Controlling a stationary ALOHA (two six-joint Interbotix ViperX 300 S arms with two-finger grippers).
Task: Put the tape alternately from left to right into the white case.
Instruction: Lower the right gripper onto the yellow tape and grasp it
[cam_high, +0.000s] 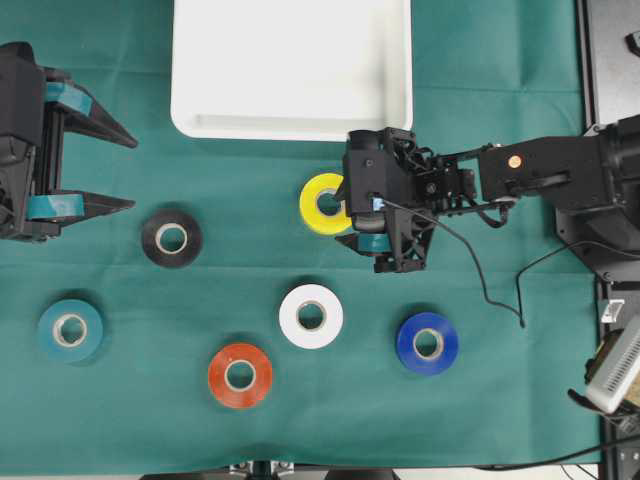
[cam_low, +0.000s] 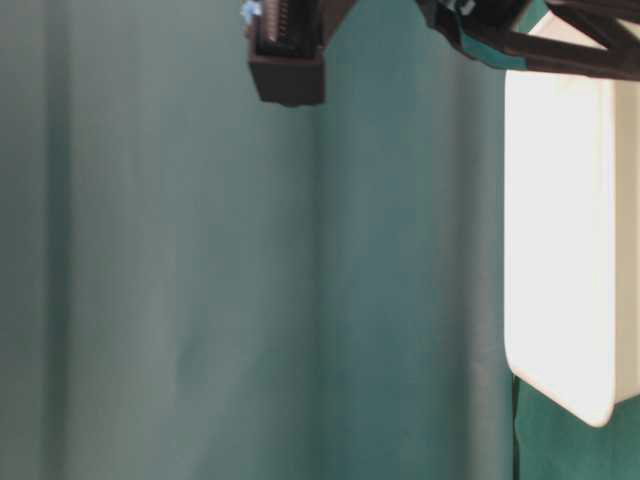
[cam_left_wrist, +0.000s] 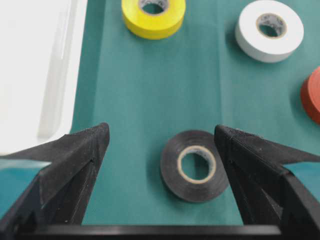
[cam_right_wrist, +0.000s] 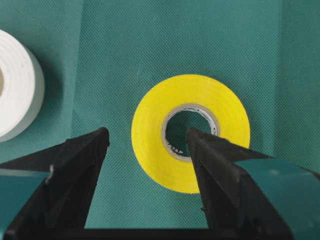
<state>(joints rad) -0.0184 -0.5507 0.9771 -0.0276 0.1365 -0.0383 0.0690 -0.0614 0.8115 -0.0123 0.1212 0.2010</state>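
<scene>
The right gripper (cam_right_wrist: 147, 150), jaws wide, straddles the yellow roll's (cam_right_wrist: 190, 132) rim for pickup; the white case (cam_high: 200, 120) sits empty.

The right end effector (cam_high: 352, 212) covers the yellow roll's (cam_high: 321, 204) right side; the white case's (cam_high: 190, 70) far edge is cut off.

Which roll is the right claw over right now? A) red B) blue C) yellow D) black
C: in the right wrist view the open right claw straddles one side of the yellow roll, one finger reaching over its core, and the overhead view shows that claw at the same roll, just below the white tray.
</scene>
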